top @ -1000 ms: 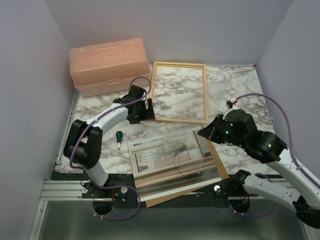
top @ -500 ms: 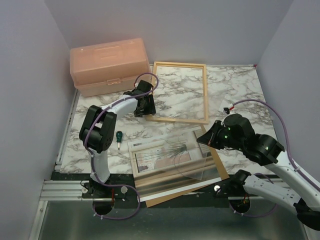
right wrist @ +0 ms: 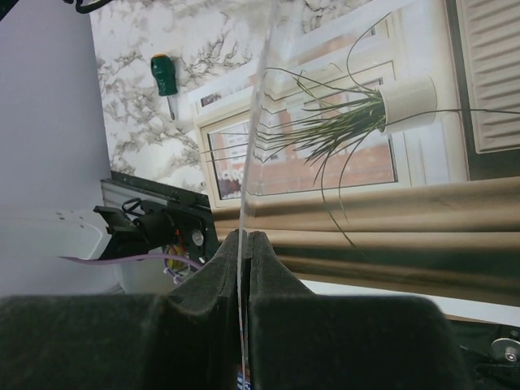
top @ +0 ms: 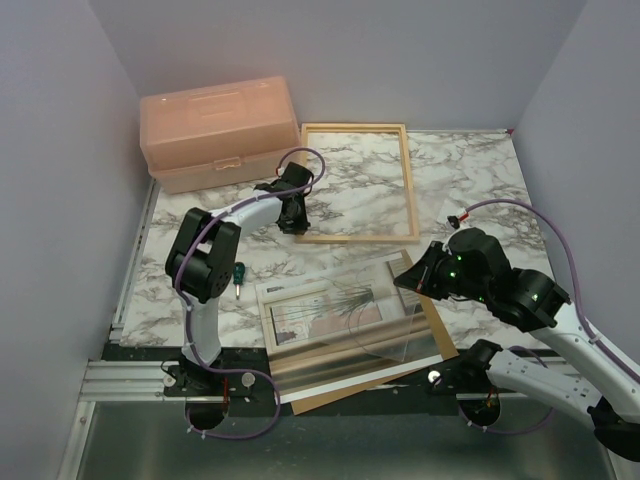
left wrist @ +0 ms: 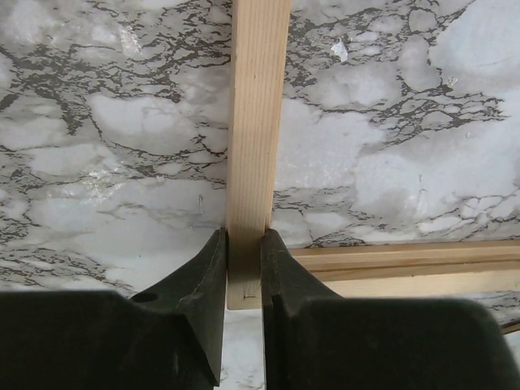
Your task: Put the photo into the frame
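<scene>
Left gripper (left wrist: 244, 268) clenched on the empty frame (left wrist: 258, 97) at its near-left corner. Right gripper (right wrist: 244, 244) pinched the glass sheet (top: 395, 330) by its edge, tilted above the photo (top: 300, 320). Photo lay face up just in front of the frame, not yet inside it. Loading all left to do.

Frame (left wrist: 258, 97): pale bare wood, matt.
Photo (top: 295, 318): glossy paper.
Glass sheet (top: 390, 315): clear, reflective.
Toolbox (top: 218, 130): translucent peach plastic.
Tabletop (top: 470, 175): smooth marble-patterned, slight sheen.
</scene>
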Robot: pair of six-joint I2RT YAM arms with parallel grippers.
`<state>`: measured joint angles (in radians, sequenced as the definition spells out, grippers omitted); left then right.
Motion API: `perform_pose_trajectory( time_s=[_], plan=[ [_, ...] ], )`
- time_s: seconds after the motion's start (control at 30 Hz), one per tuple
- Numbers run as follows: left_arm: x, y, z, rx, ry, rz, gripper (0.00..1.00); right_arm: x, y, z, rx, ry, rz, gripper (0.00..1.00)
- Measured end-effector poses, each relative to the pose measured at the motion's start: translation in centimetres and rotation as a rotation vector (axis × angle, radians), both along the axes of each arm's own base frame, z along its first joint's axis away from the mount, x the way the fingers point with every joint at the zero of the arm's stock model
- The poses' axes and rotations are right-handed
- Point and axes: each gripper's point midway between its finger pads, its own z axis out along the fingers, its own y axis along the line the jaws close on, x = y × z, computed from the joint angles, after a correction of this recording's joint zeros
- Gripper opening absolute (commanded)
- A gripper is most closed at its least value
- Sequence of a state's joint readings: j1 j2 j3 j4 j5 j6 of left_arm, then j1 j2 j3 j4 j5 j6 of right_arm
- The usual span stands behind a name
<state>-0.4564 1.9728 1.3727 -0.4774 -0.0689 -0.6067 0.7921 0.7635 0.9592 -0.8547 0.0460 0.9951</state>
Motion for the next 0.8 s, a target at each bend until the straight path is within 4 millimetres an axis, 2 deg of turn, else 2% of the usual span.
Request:
perform_pose_trajectory(
  time_s=[0.23, 0.43, 0.53, 0.7, 0.8],
  plan=[
    [-0.9, -0.3, 1.0, -0.03, 0.01, -0.008, 0.0, -0.2, 0.2, 0.1, 0.012, 0.009, 0.006, 0.0],
    [-1.8, -0.5, 4.7, -0.084, -0.033, -0.02, 0.0, -0.4, 0.1, 0.8, 0.035, -0.003, 0.005, 0.0],
    [-2.4, -0.7, 6.3, -0.104, -0.057, -0.025, 0.0, -0.3, 0.2, 2.0, 0.057, -0.021, 0.004, 0.0],
    [-4.7, -1.3, 7.4, -0.118, -0.063, -0.055, 0.0, -0.1, 0.6, 4.3, 0.106, -0.065, 0.011, 0.0],
    [-7.3, -1.7, 7.3, -0.12, -0.05, -0.085, 0.0, -0.2, 1.0, 5.4, 0.139, -0.081, 0.027, 0.0]
  ],
)
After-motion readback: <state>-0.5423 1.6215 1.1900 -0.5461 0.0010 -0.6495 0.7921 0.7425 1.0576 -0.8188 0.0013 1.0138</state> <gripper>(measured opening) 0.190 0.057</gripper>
